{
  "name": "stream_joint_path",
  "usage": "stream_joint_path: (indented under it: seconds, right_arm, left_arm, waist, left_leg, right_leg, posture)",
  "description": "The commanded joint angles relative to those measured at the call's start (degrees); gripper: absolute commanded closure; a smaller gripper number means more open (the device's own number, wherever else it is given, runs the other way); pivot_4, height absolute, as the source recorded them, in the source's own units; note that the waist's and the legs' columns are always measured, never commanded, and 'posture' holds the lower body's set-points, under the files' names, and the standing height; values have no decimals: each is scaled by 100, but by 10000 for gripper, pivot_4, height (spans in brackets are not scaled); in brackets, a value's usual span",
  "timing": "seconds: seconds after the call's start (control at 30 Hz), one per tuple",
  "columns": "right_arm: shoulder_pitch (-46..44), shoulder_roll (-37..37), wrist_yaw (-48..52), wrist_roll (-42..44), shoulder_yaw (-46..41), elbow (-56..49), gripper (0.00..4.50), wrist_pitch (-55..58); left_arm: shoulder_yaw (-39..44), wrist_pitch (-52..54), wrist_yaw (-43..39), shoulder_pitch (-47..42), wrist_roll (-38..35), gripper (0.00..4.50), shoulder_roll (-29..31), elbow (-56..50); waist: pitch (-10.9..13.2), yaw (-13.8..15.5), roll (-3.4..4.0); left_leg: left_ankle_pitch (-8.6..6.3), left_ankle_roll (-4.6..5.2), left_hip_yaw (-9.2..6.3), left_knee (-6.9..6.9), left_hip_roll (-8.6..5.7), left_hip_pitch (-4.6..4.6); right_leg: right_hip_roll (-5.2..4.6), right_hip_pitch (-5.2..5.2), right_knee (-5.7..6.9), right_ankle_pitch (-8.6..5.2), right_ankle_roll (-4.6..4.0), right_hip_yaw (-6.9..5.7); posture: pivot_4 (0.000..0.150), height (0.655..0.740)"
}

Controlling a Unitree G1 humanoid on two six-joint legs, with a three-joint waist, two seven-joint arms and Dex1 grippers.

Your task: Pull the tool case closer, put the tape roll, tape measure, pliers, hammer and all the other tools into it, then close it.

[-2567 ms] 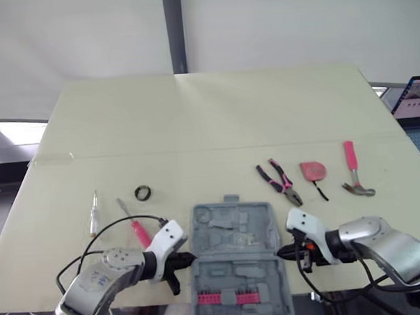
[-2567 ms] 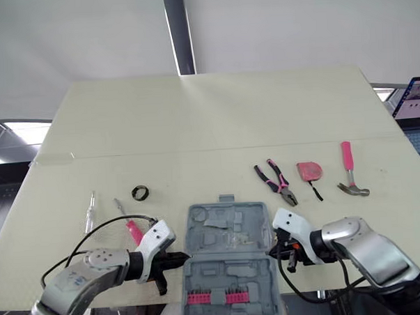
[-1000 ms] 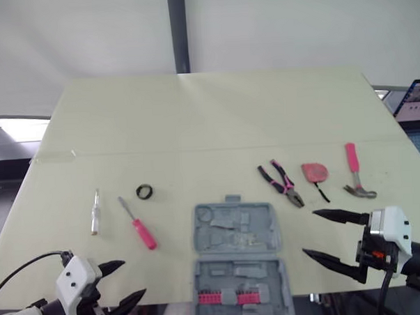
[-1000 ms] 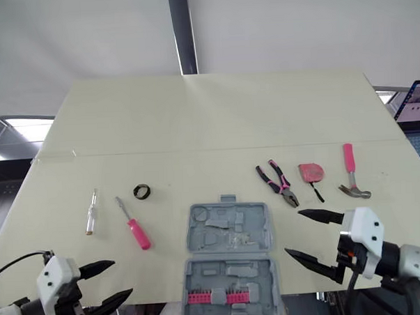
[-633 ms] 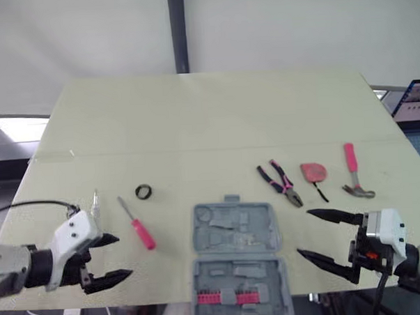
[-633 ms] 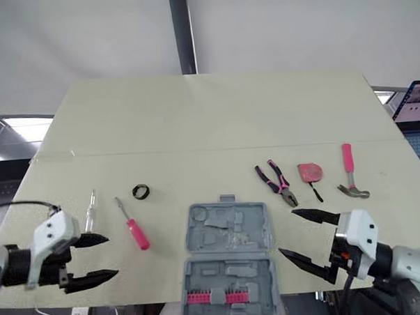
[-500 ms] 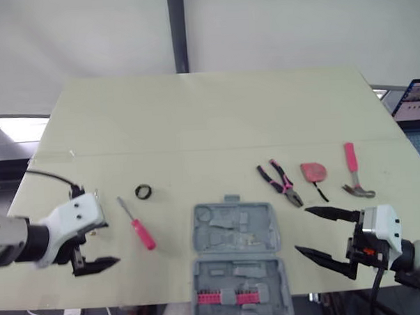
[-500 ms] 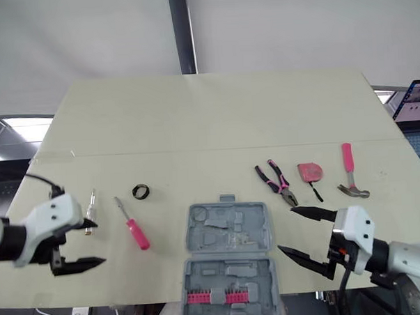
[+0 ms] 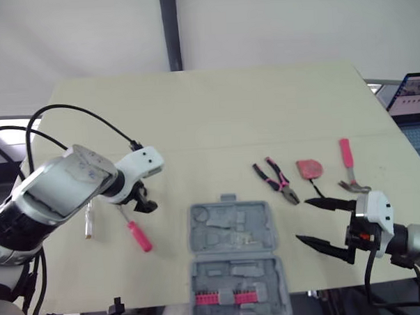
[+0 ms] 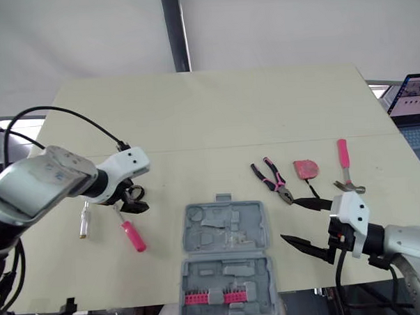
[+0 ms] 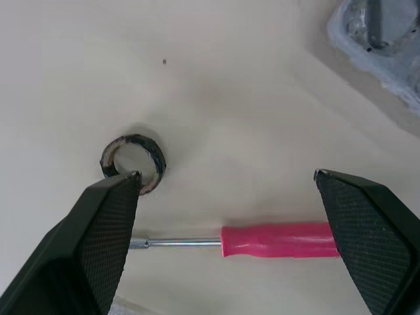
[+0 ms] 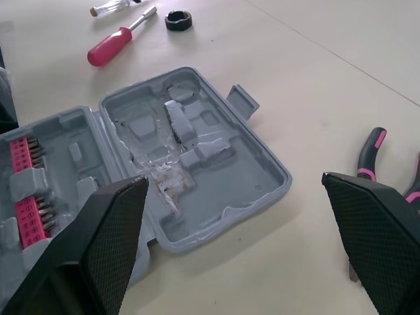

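Swinging up from the lower left edge, the left gripper (image 11: 226, 175) now hangs spread wide at centre left over the small black tape roll (image 11: 133, 162) and the pink-handled screwdriver (image 11: 279, 239). Lower right, the right gripper (image 9: 302, 221) gapes empty beside the open grey plastic tool case (image 9: 230, 230) at bottom centre; pink-handled pliers (image 9: 276, 182), pink tape measure (image 9: 309, 168) and pink-handled hammer (image 9: 348, 167) lie at centre right
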Motion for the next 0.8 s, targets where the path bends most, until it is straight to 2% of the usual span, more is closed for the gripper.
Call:
stream_joint_path:
  seconds: [0.03,0.23,0.8]
  right_arm:
    - [84,-63,39,54,-210,-60,256,-84]
    - [279,-56,6,41,-313,-121,256,-95]
    - [574,-96,22,98,-589,-269,256,-51]
  left_arm:
    - [-260,48,129,-219,240,0,-27,147]
    - [-755,-276,122,-201,548,0,51,429]
    - [-1103,-908,-99,103,1128,0,-252,1156]
  waist:
    - [2,-21,-3]
    - [2,-37,-4]
    - [3,-32,-5]
  left_leg:
    - [0,0,0,0,1,-1]
    - [0,0,1,0,1,-1]
    - [0,0,2,4,0,-2]
  right_leg:
    - [0,-1,0,0,0,0]
    - [-1,-1,0,0,0,2]
    - [-2,-1,1,0,0,1]
  posture:
    - [1500,7400]
    - [1500,7400]
    - [1500,7400]
